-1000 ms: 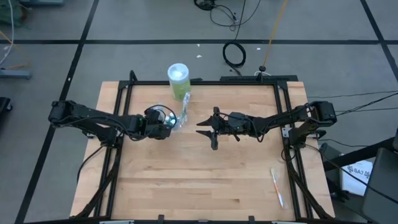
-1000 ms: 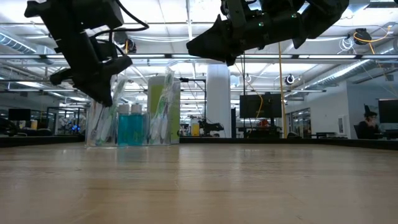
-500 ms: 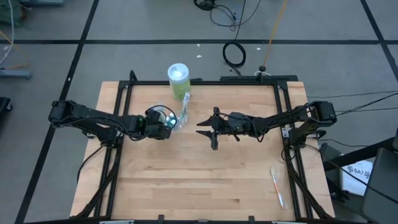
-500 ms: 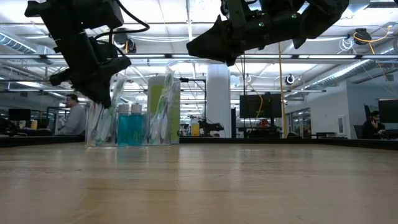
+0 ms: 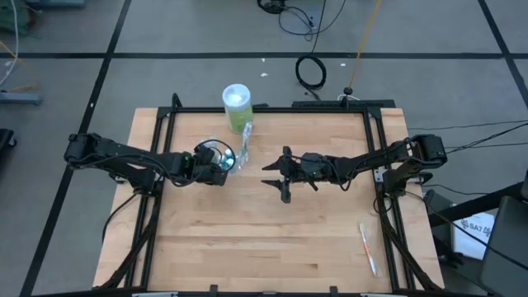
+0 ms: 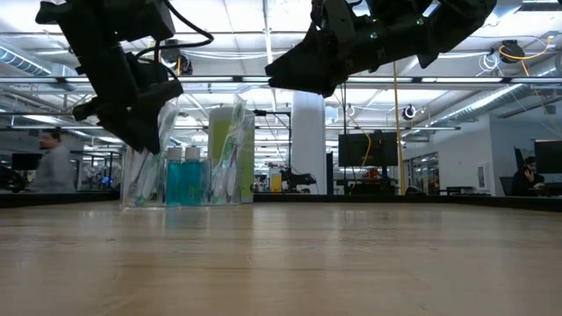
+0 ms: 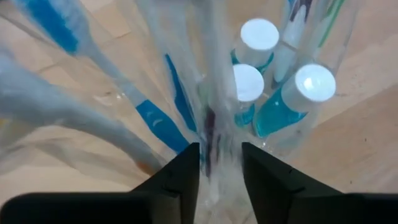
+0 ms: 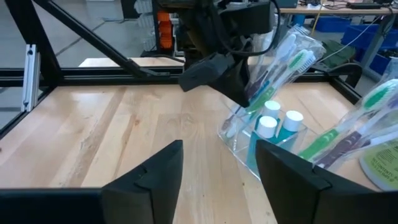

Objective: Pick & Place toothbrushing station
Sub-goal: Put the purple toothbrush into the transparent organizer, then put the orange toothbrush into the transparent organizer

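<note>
Right pincer (image 5: 275,176) shifted slightly, spread, empty; left pincer (image 7: 220,163) astride wrapped toothbrush (image 7: 214,81), grip seemingly loosened.

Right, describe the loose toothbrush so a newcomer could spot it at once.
Start at the wooden table and go to the corner near the right arm's base. There a single toothbrush lies flat on bare wood, alone, while all the others stand bunched in the clear station at the left gripper.
</note>
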You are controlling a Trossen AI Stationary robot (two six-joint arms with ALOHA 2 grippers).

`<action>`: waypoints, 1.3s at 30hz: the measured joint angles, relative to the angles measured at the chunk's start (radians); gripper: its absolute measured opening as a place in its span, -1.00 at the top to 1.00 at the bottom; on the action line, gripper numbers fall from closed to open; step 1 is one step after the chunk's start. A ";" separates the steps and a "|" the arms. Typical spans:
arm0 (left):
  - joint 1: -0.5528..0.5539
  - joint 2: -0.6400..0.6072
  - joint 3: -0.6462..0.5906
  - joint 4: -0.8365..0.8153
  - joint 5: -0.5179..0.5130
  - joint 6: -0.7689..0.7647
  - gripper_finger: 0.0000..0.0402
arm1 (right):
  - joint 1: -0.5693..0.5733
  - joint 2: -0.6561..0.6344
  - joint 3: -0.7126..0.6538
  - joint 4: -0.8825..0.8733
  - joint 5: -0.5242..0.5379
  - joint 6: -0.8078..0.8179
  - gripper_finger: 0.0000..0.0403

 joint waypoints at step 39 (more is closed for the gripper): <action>-0.184 -0.276 -0.001 0.199 -0.095 0.260 0.35 | 0.202 0.000 0.000 -0.079 -0.005 0.257 0.02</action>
